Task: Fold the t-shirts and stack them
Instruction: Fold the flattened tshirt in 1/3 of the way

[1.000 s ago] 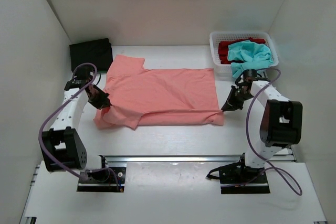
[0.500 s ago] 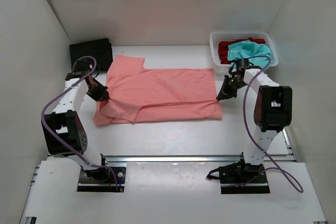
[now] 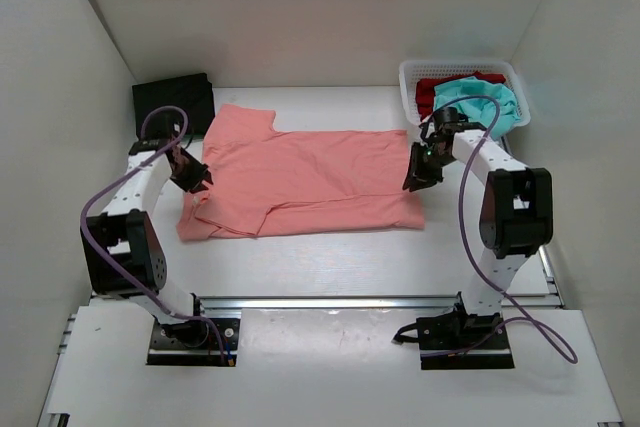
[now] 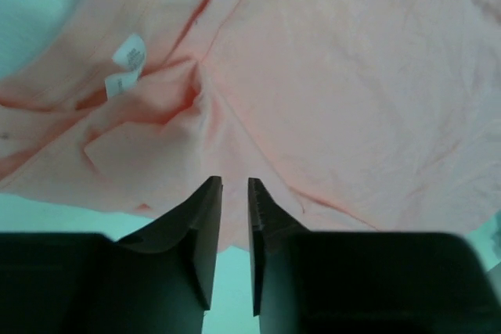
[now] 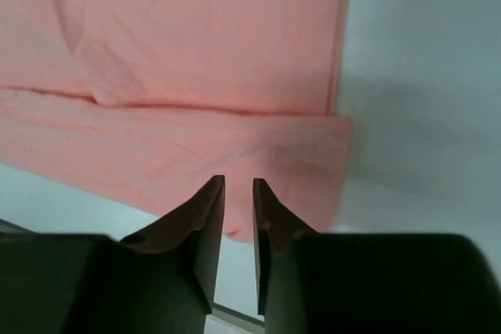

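Salmon-pink cloth across the middle of the top view: the salmon-pink t-shirt, spread flat on the table, neck end toward the left of the frame, hem toward the right. Lower long edge already turned up over the body as a narrow band, plainest in the right wrist view, where the doubled strip ends at the hem corner. Lower-left sleeve tucked in with it, somewhat rumpled; white label showing near the collar in the left wrist view.

At the left end, just over the sleeve fold: the left gripper, fingers parted by a narrow slit and nothing between them. At the right end, over the hem: the right gripper, likewise slightly apart and empty. Neither pinching cloth.

Further out, upper left corner of the table: the black t-shirt, a compact dark square, probably a finished fold and the start of the stack. Upper right: a white mesh basket holding the teal t-shirt bunched on top of the red t-shirt, both unfolded.

Judged early to midway: one long-side fold laid on the pink shirt. Left to do: upper long edge, crosswise folds, placing on the stack, then the two basket shirts.
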Robot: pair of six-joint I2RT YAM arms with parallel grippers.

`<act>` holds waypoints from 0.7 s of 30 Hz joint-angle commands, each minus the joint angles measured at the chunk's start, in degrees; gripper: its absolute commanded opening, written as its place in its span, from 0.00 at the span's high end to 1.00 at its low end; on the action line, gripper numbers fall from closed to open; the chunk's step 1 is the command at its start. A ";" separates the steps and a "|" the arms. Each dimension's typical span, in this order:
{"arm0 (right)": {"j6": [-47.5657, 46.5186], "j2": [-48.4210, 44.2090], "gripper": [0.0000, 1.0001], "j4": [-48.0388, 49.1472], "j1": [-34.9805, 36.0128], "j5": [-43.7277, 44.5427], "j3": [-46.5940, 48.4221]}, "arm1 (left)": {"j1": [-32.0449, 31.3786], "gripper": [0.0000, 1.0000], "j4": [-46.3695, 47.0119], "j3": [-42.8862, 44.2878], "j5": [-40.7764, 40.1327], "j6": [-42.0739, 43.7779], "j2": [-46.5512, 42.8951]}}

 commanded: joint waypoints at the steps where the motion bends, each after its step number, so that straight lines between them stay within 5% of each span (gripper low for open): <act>1: -1.95 -5.57 0.83 0.85 3.54 -0.05 -3.50 | -2.94 0.71 2.15 -6.85 0.86 -1.42 -6.25; 12: -1.59 -16.91 0.99 9.36 3.72 5.22 -25.38 | -9.80 0.81 8.56 -24.18 -7.64 -5.11 -13.63; 21: -0.90 -14.98 1.00 9.12 4.87 7.16 -22.86 | -11.99 0.82 10.43 -25.78 -12.23 -3.19 -16.09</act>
